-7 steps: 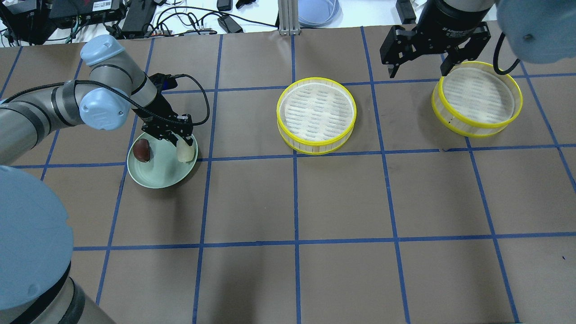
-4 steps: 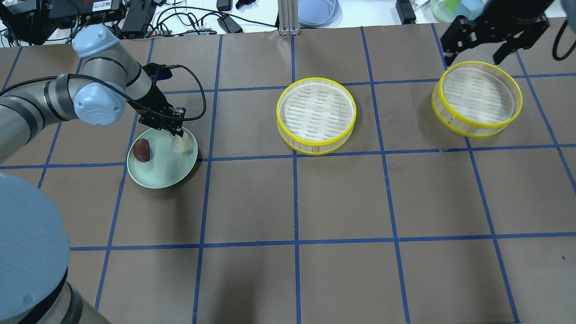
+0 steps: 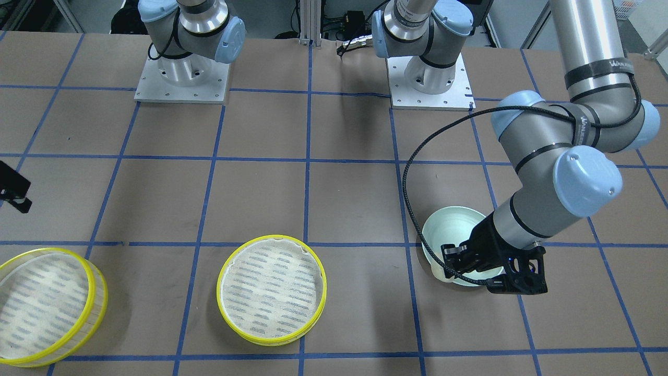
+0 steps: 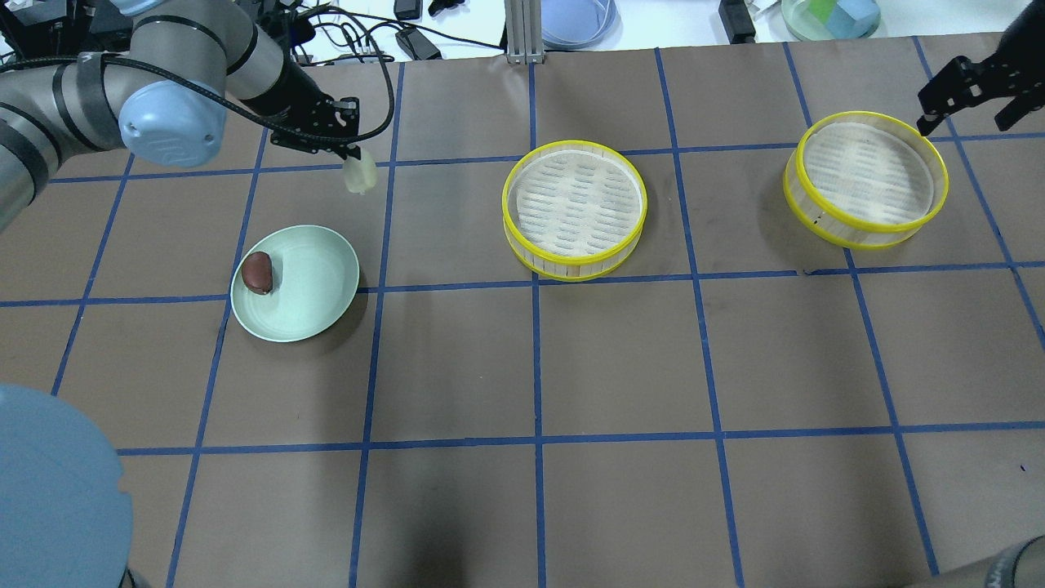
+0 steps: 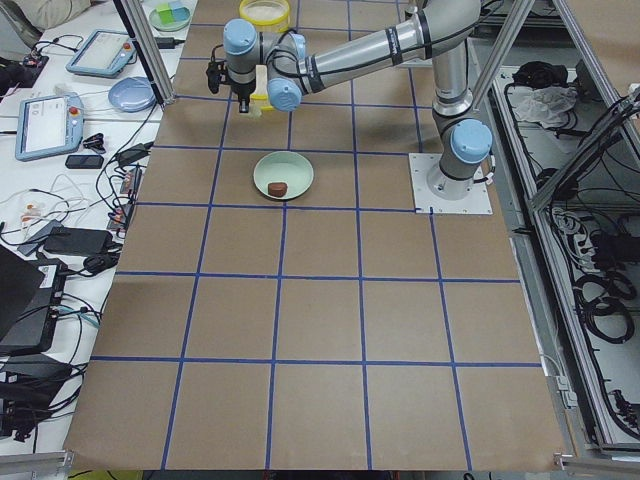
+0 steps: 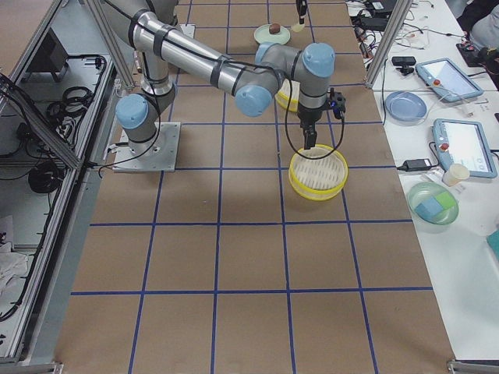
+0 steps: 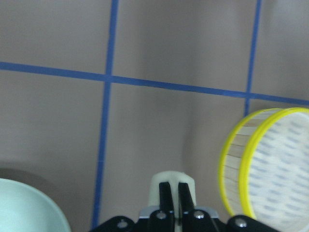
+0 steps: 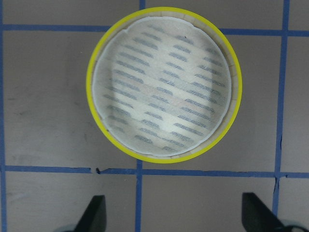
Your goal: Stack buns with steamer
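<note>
My left gripper (image 4: 353, 157) is shut on the pale cream bun (image 4: 359, 175) and holds it in the air beyond the mint-green plate (image 4: 314, 306). In the left wrist view the cream bun (image 7: 172, 183) sits between the fingertips. The dark reddish-brown bun (image 4: 257, 272) lies on the plate's left side. One yellow-rimmed steamer tray (image 4: 574, 208) stands mid-table, to the right of the held bun. The second steamer tray (image 4: 865, 178) stands far right. My right gripper (image 4: 963, 114) is open and empty, high above that tray's far right edge; the tray (image 8: 164, 84) is in the upper middle of the right wrist view.
Blue tape lines grid the brown table (image 4: 620, 359). Cables, tablets and a blue dish (image 4: 575, 20) lie on the white bench past the far edge. A metal post (image 4: 518, 33) stands at the far edge.
My left gripper has lifted the cream bun off the plate and carried it up and towards the far side. My right gripper has moved to the right, towards the right tray.
</note>
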Robot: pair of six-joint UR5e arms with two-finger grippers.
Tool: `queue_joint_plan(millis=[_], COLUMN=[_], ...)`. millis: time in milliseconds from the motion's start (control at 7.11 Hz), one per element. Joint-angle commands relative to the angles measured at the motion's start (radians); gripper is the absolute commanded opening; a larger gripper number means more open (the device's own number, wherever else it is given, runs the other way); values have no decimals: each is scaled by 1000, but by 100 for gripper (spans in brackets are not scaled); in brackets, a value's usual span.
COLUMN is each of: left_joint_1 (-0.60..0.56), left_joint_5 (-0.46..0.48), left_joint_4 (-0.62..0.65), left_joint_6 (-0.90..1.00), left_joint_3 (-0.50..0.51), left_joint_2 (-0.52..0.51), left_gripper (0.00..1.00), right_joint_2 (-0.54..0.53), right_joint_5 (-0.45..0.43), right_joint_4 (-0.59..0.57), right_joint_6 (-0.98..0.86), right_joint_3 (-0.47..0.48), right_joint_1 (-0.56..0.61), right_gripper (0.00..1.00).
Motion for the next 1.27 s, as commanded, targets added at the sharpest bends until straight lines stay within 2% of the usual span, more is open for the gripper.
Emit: queue_joint_plan(millis=[0, 281, 422, 703, 844, 984, 1125], left_joint_1=[-97, -160, -170, -196, -205, -205, -205], left_joint_5=[-156, -169, -166, -169, -169, -163, -161], left_joint_4=[130, 251, 281, 330, 330, 330, 329], left_joint_6=[-128, -157, -159, -232, -278, -326, -335], left_joint_3=[-4, -5, -5, -5, -7, -5, -4], left_joint_2=[-40, -124, -169, -215, -215, -206, -197], left_gripper=[0, 0, 0, 1, 62, 100, 100], right_joint_2=[78, 109, 163, 229, 250, 258, 280], right_joint_5=[0, 4, 6, 0, -2, 3, 6], right_joint_4=[-23, -133, -235, -296, -337, -341, -342], right_joint_6=[-63, -65, -98, -126, -126, -128, -129], right_joint_3=[2, 13, 11, 8, 5, 5, 5], right_joint_1=[-55, -57, -57, -57, -57, -57, -57], right_gripper=[100, 100, 100, 100, 100, 100, 100])
